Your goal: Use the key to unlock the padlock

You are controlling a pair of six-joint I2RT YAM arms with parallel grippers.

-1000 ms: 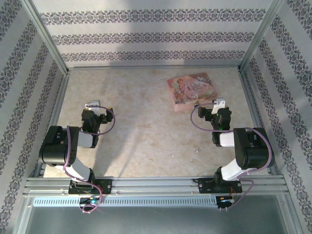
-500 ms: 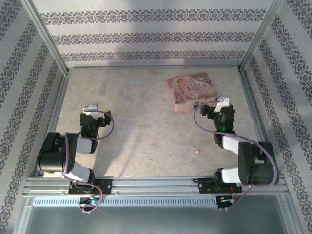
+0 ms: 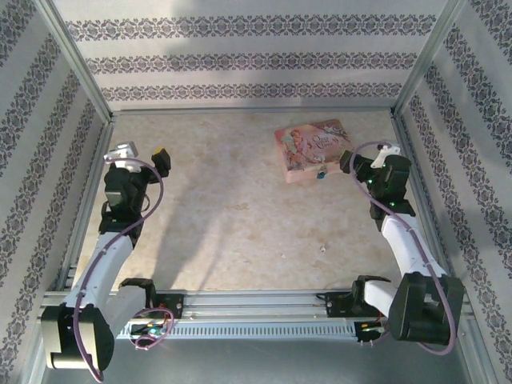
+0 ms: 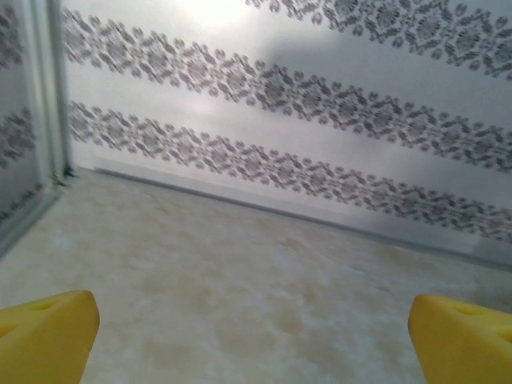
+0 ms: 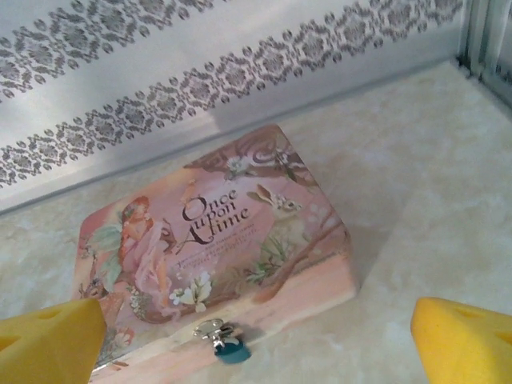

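Your bench [image 3: 240, 216] is carrying the pink tin [image 3: 314, 150] near its far right corner, the padlock [image 5: 230, 346] touching the tin's front, while your left end effector [image 4: 254, 336] and right end effector [image 5: 256, 336] are gaping wide, empty.

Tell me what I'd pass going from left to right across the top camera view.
left gripper → padlock → right gripper

The teal padlock [image 5: 230, 347] sits against the near side of the pink tin [image 5: 216, 232] on the table [image 5: 416, 200].
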